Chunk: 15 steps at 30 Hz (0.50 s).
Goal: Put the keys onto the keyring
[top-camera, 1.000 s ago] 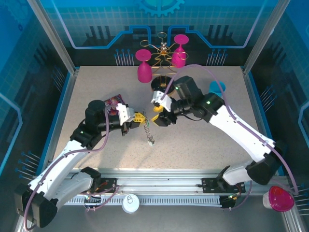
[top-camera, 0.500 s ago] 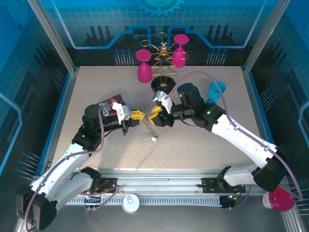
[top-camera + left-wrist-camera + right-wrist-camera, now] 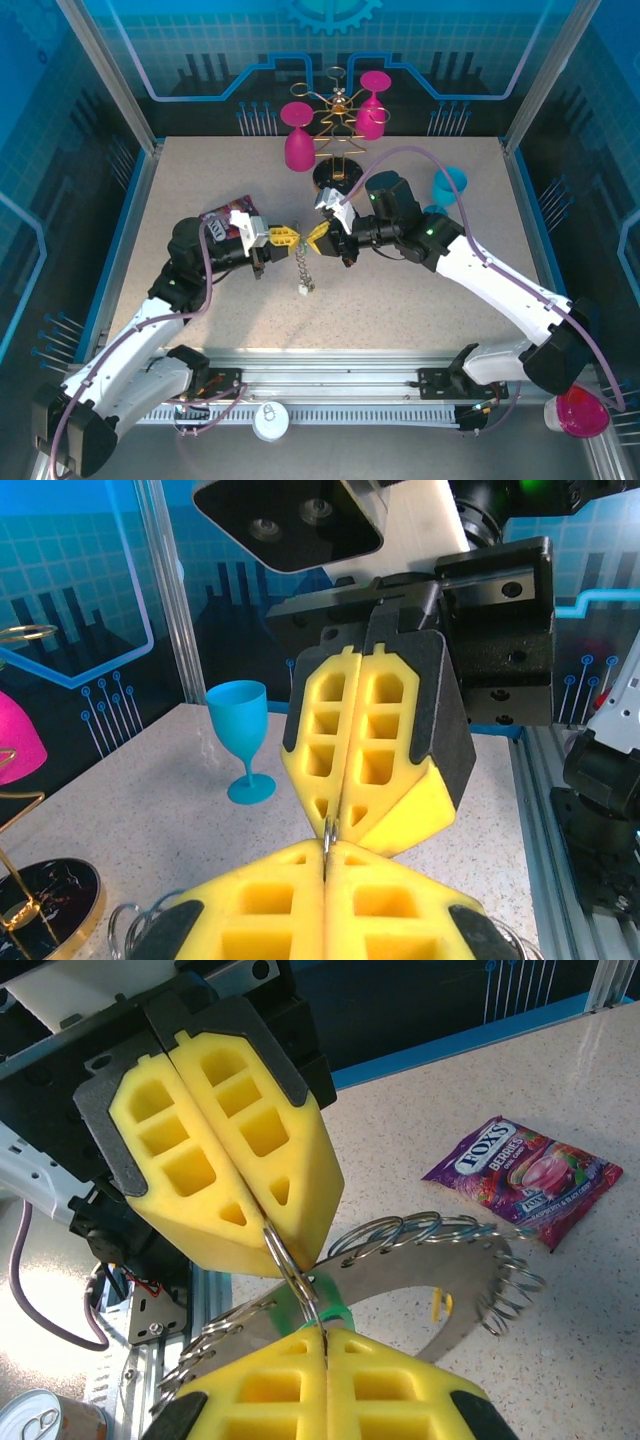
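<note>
Jaws on both arms are shut and meet tip to tip above the middle of the bench. In the top view the left gripper and right gripper face each other. The keyring hangs from between them, and its lower end carries a small pale piece, too small to name, well above the surface. A sweet packet lies behind the left gripper. In the left wrist view the left gripper has its pads pressed together, with the right gripper closed directly above it. A sliver of wire sits in their shared seam, though what it belongs to cannot be told from there. The right wrist view settles this. The left gripper pinches a thin wire loop of the keyring, while the right gripper is closed on the same loop, with something green beyond its tips. A curved metal band strung with more loops trails beside them. The top view, in turn, shows how much of the keyring dangles free. The keyring looks light, thin and stiff, so it likely needs holding close to its opening. The key looks tiny, smooth and slip-prone, so it is best gripped by the edge of its head, leaving the hole clear.
</note>
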Available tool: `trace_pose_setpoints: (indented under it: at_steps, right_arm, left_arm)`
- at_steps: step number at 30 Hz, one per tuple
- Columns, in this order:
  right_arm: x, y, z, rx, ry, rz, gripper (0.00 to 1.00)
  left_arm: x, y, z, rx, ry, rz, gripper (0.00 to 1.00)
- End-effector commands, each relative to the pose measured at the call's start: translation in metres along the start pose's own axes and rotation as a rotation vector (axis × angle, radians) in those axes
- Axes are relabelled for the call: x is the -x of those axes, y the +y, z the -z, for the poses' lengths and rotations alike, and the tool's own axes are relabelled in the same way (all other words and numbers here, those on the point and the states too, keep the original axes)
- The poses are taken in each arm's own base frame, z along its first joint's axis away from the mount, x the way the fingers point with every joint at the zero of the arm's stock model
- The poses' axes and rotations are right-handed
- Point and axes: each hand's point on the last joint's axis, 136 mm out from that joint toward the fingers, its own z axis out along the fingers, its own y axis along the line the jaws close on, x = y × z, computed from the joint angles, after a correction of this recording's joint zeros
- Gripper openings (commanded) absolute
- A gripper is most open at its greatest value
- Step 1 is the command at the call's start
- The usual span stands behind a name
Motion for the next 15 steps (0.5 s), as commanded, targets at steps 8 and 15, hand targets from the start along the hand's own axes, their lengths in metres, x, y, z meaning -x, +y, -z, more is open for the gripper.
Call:
trace_pose_setpoints:
  at_steps: [8,15]
  right_arm:
    - [0.016,0.008,0.002,0.071,-0.023,-0.022,0.00]
    - [0.029,-0.001,0.034,-0.076,-0.166,0.132,0.40]
  left_arm:
    - [0.046,-0.008,-0.002,-0.055,-0.119,-0.067,0.00]
    - [0.039,0.002,-0.006,-0.015,-0.121,-0.020,0.00]
